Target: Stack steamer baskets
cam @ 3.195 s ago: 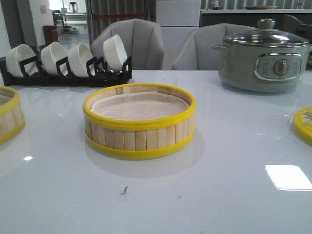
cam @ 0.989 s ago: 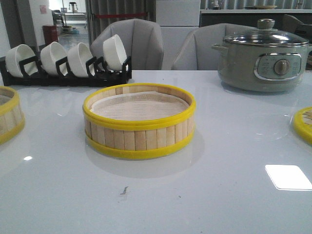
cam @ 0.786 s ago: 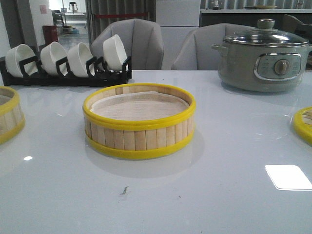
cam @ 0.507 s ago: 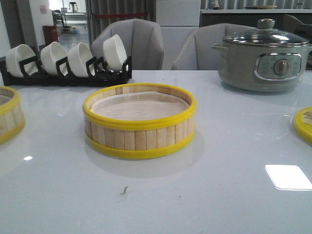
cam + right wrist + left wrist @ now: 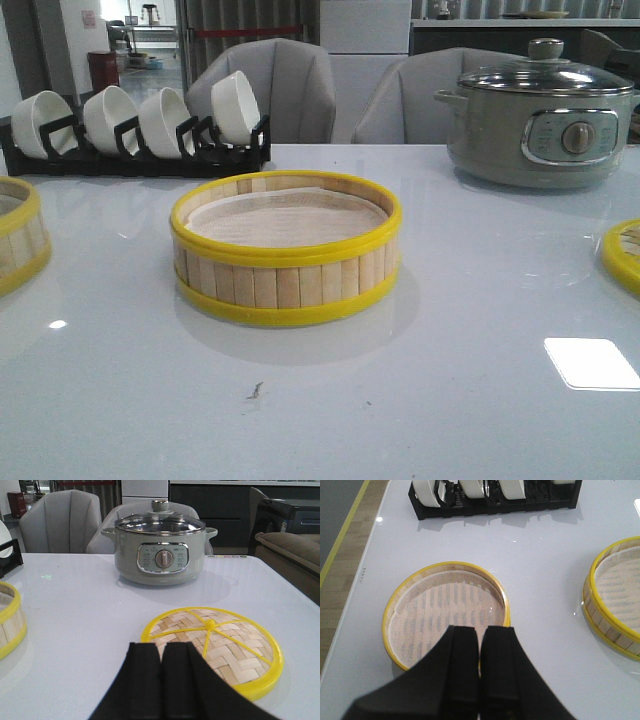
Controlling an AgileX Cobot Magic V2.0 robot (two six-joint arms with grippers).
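- Left gripper (image 5: 480,645): I see fingers pressed together, holding nothing; left basket (image 5: 445,612) lies just beyond the tips.
- Right gripper (image 5: 161,667): fingers together, empty; lid (image 5: 220,642) just ahead.
- Centre basket (image 5: 286,248): unmoved across recent frames; I judge stacking not begun.

No legible text: the markings on the pot's (image 5: 159,547) control panel (image 5: 162,558) around its dial are too small to read.
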